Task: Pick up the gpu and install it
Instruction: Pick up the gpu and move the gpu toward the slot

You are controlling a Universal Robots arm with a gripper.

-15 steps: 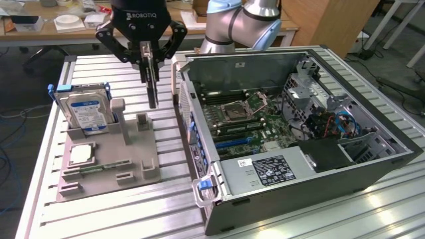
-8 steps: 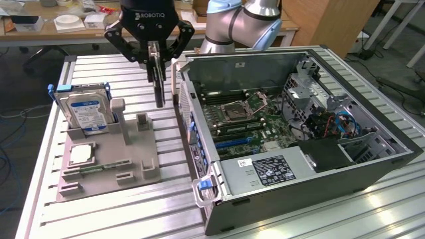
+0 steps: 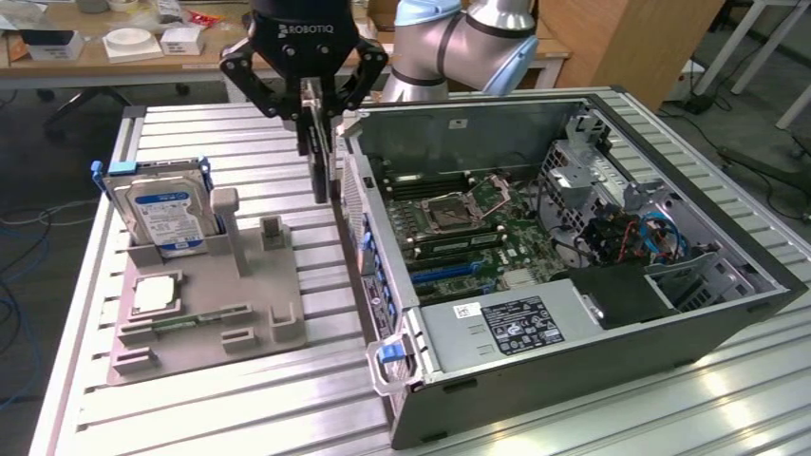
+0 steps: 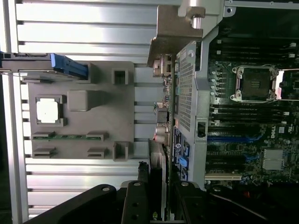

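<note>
Exterior view shows the black two-finger gripper (image 3: 317, 109) clamped tight on the flat, dark circuit-board gpu (image 3: 319, 157), which hangs edge-on beneath it just outside the open grey metal computer case (image 3: 709, 313) alongside; I judge pickup done and installation still outstanding.

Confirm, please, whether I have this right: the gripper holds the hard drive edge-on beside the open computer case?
Not quite: the gripper holds the gpu edge-on beside the open computer case; the exterior view shows the hard drive standing in the grey holder.
</note>
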